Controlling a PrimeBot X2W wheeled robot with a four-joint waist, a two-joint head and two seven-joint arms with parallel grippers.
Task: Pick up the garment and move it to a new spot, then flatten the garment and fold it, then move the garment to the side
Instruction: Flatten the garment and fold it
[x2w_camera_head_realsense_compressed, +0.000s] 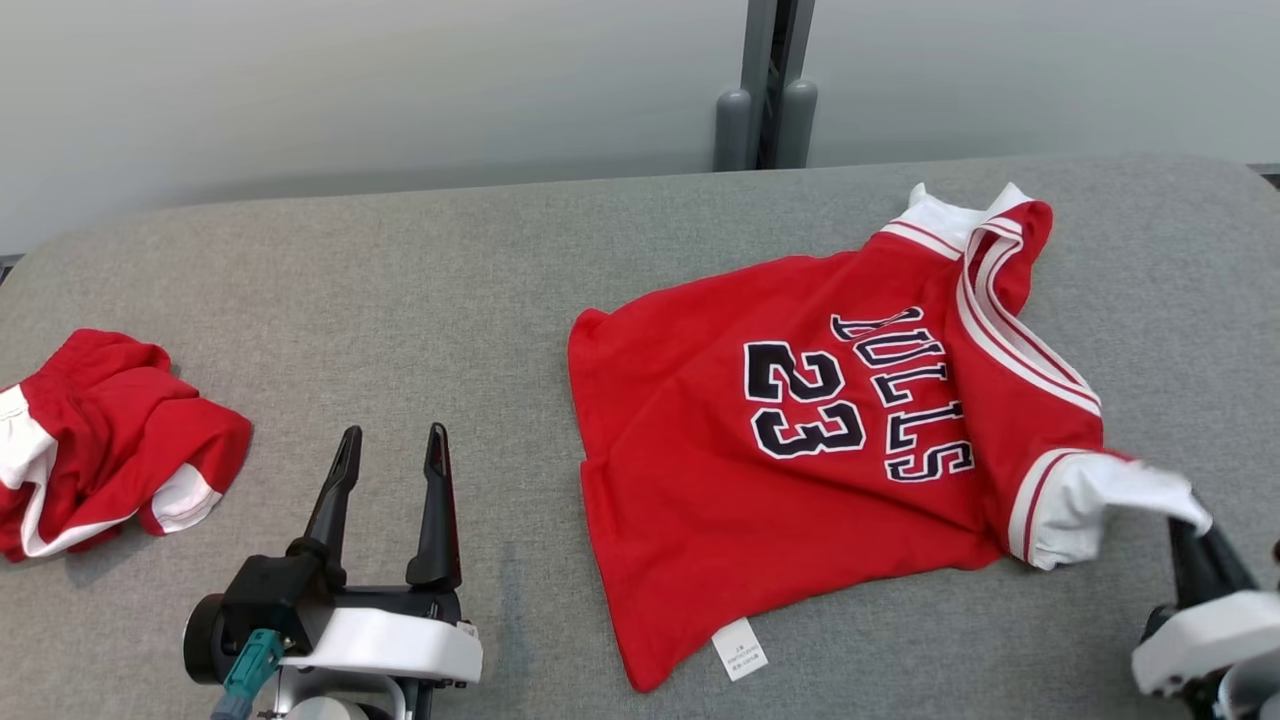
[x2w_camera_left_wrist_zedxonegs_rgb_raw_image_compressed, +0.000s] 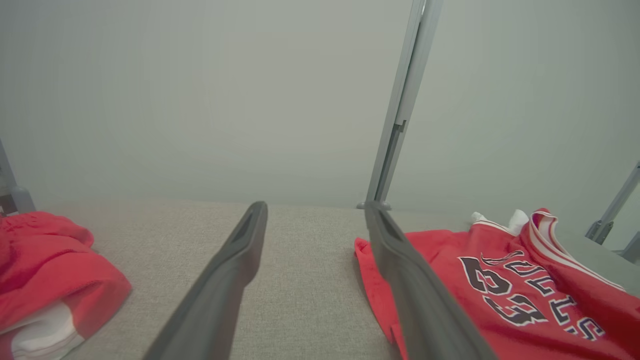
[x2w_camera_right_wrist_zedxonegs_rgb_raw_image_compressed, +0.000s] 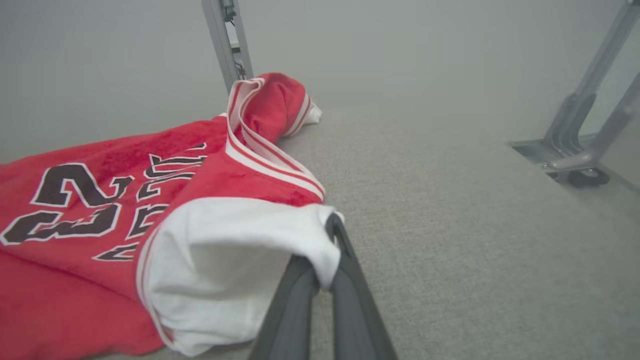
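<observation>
Front of the red jersey (x2w_camera_head_realsense_compressed: 690, 480) carries the word "BULLS" and, beside it, the number "23", both in black characters outlined in white. The white hem tag (x2w_camera_head_realsense_compressed: 740, 649) bears small print, too small to read.

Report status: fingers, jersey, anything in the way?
Right gripper fingers shut on white sleeve of Bulls jersey. Left gripper open, over bare table. Jersey spread out, not yet folded. Crumpled red garment far left, apart.
</observation>
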